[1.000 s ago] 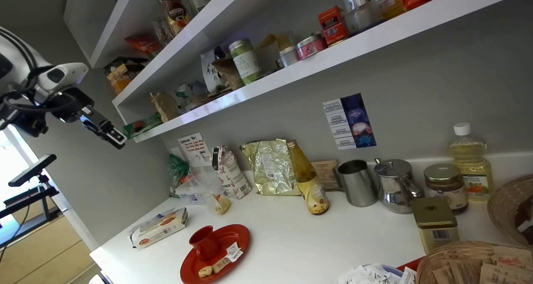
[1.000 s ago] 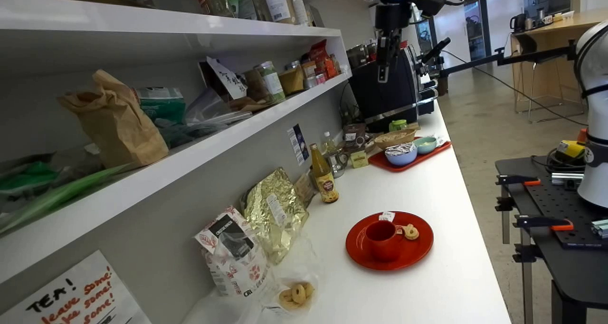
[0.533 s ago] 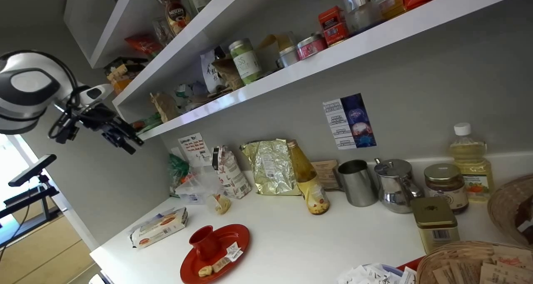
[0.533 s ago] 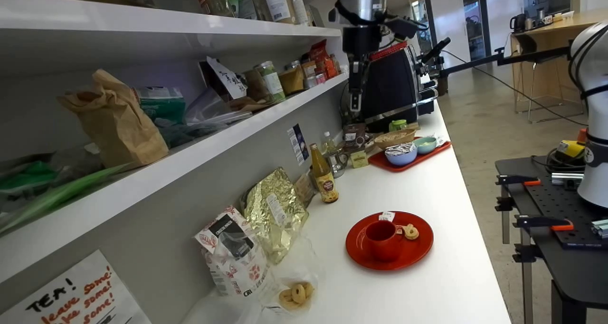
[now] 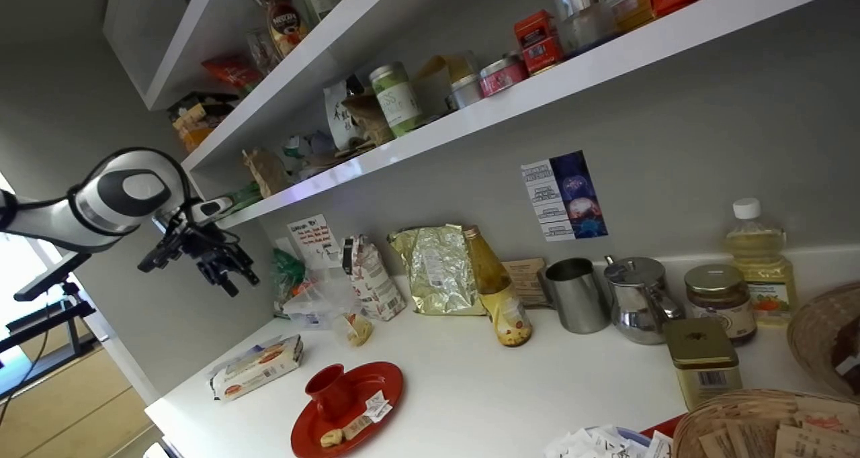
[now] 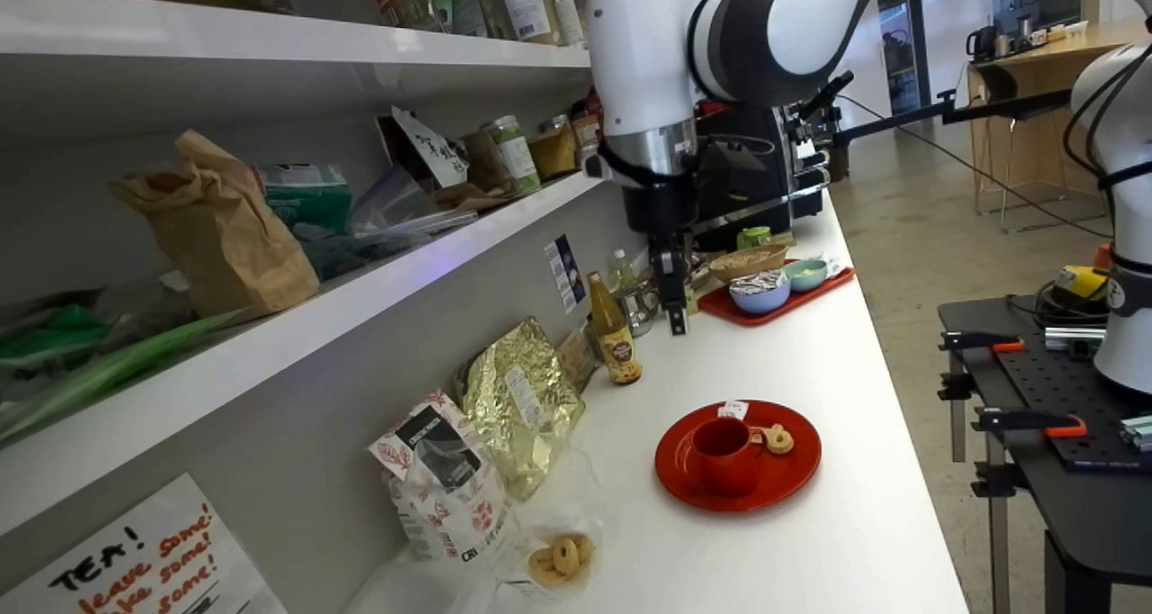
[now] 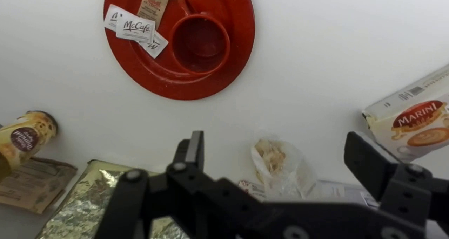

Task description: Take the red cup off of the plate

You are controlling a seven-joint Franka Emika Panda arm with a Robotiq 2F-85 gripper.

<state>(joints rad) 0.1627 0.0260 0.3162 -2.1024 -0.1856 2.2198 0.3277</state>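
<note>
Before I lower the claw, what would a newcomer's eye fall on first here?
Probably the glossy red plate on the white counter, with the red cup standing on it. Next, perhaps, the shiny gold bag by the grey wall, near a bottle. The open claw, holding nothing, hangs above the counter, clear of the cup.

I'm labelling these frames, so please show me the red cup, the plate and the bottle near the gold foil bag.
Red cup (image 7: 200, 44): in the wrist view, on its inside.
Plate (image 7: 186, 90): in the wrist view, on its bare rim.
Bottle (image 6: 618, 346): in an exterior view, on its label.
</note>
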